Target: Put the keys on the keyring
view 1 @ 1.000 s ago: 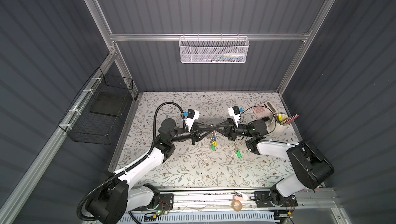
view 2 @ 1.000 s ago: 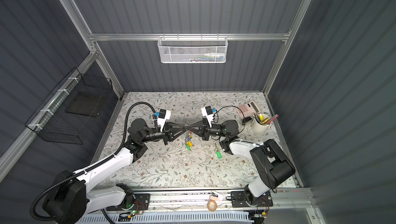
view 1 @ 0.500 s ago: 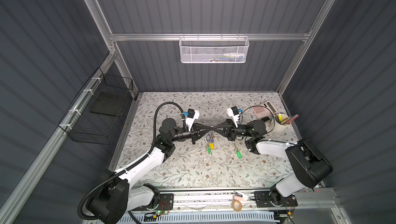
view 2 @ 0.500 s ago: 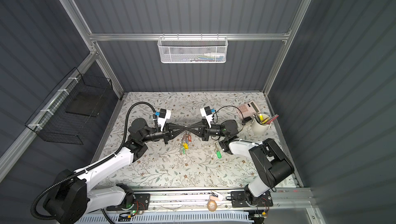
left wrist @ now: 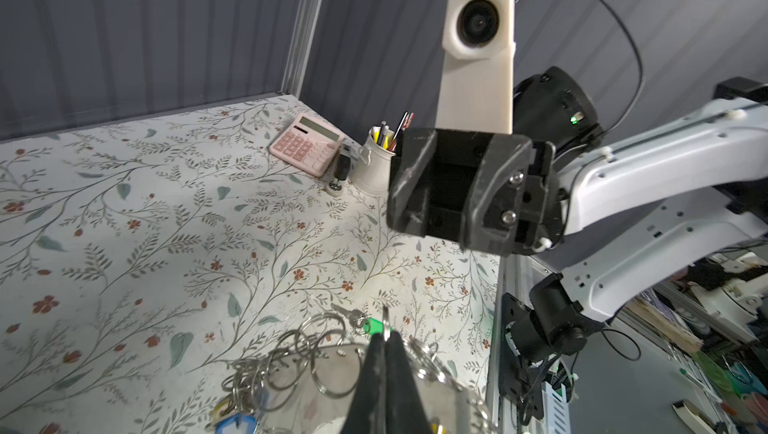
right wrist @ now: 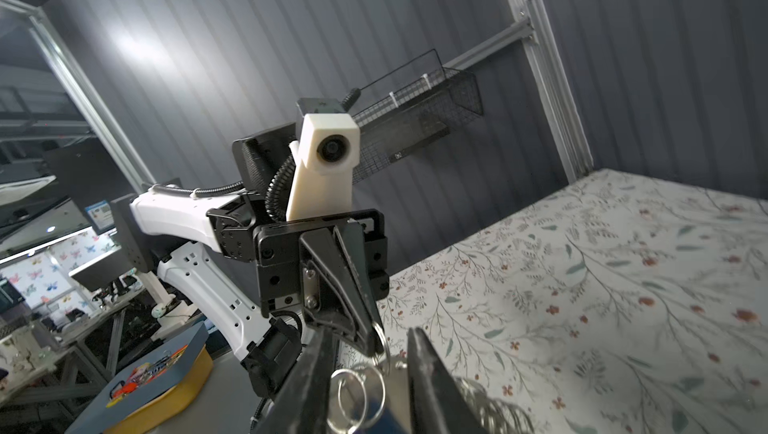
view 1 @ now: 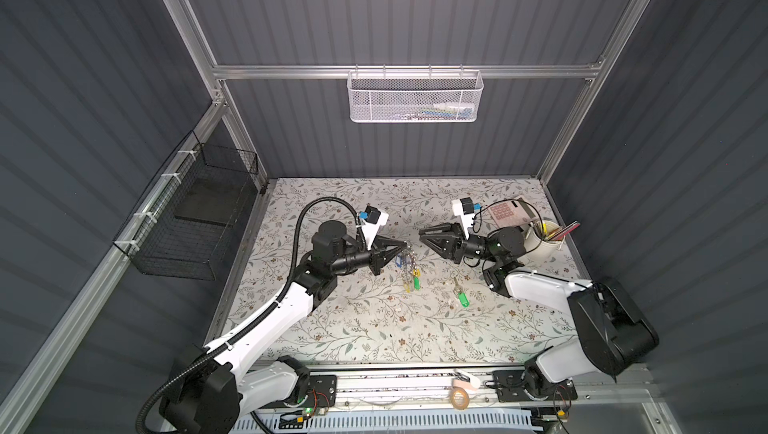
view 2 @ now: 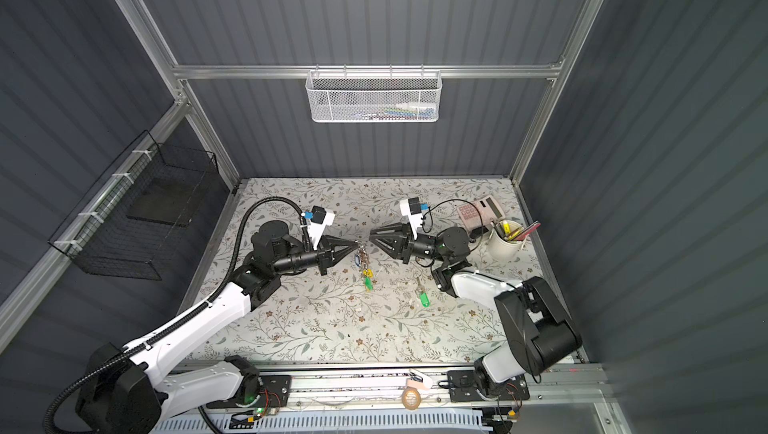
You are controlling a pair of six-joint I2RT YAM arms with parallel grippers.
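Now the left hand (view 1: 404, 244) is pinched tight on the keyring (view 1: 409, 263), near the top of the loop. The bunch hangs straight down from it over the bench (view 1: 332, 328). The right hand (view 1: 422, 235) is just beside it, with its two fingers apart and nothing between them.

The keys (view 1: 459, 293) lie flat on the bench, nearer the front rail than the right hand and a little way from the hanging bunch. Their long side runs from back to front, a bit slanted. The silver key end points toward the back wall, and the green tag (view 1: 462, 299) points toward the front.

I think the keys are light and will flop and jingle when lifted. The metal looks thin, flat and slippery, so it would be hard to pick up off the bench. The tag is thicker and stiff, so it looks like the best place to pinch, across its short side. The keyring looks heavier and may swing if it gets bumped.
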